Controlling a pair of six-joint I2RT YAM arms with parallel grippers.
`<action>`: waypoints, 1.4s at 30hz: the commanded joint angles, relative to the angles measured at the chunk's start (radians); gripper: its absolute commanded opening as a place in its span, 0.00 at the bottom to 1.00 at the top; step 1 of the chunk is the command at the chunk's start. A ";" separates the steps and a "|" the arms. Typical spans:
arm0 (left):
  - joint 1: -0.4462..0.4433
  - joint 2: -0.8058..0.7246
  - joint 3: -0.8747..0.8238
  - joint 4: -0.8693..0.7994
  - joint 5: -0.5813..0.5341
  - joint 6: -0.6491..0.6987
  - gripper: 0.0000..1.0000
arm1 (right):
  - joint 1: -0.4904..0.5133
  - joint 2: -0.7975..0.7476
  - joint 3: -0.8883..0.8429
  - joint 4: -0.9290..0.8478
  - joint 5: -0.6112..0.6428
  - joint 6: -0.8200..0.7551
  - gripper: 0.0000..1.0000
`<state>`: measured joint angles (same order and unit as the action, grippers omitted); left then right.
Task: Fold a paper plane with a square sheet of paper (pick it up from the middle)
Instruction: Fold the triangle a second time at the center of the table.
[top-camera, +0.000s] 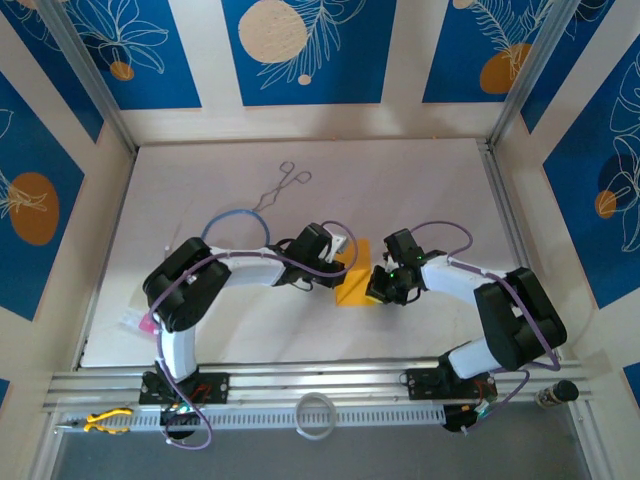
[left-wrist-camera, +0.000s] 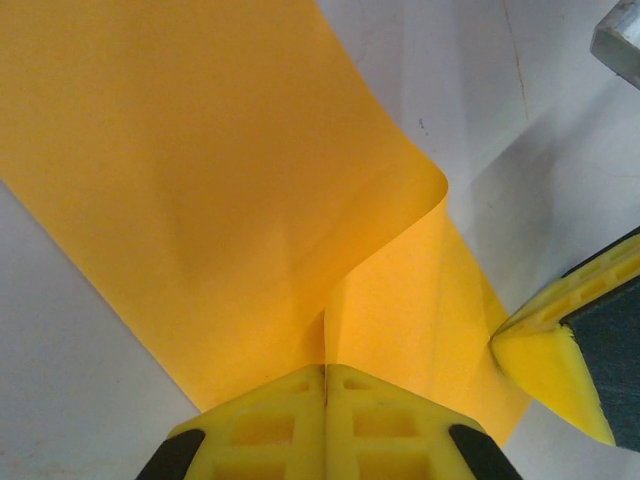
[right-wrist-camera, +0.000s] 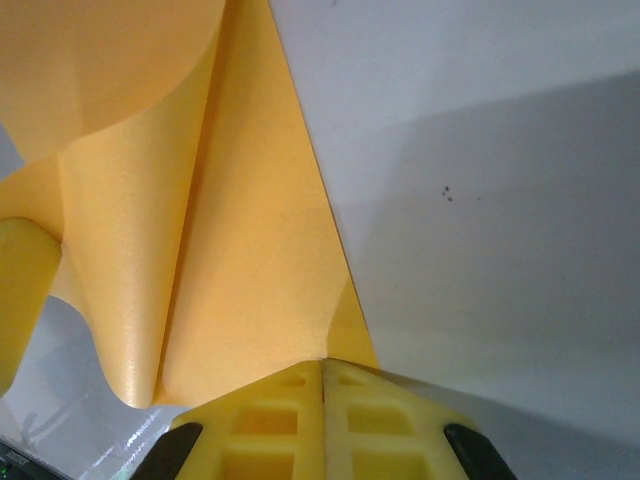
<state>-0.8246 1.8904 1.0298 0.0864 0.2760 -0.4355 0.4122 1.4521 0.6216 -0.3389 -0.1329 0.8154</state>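
My left gripper (left-wrist-camera: 325, 372) is pressed together, pinching the left side of the square sheet of paper (top-camera: 354, 283). The sheet curls up off the white table (top-camera: 430, 190) between both arms. My right gripper (right-wrist-camera: 323, 366) pinches the sheet's right side. Beyond the sheet, well apart, lie metal forceps (top-camera: 283, 186).

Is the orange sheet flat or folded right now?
Bent over, not creased: the sheet curves in a rounded bend while the left hand and right hand both pinch its edges.
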 joint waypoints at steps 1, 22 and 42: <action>0.014 0.019 0.020 -0.019 -0.021 0.017 0.01 | -0.004 0.024 0.007 -0.044 0.018 -0.012 0.01; 0.018 0.032 0.017 -0.005 -0.035 0.009 0.01 | -0.003 0.034 0.013 -0.048 0.012 -0.013 0.01; 0.019 0.032 -0.026 0.019 0.011 -0.027 0.00 | -0.004 0.007 0.046 -0.051 -0.014 -0.036 0.09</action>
<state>-0.8181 1.9156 1.0267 0.0914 0.2581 -0.4435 0.4110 1.4635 0.6418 -0.3614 -0.1341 0.8059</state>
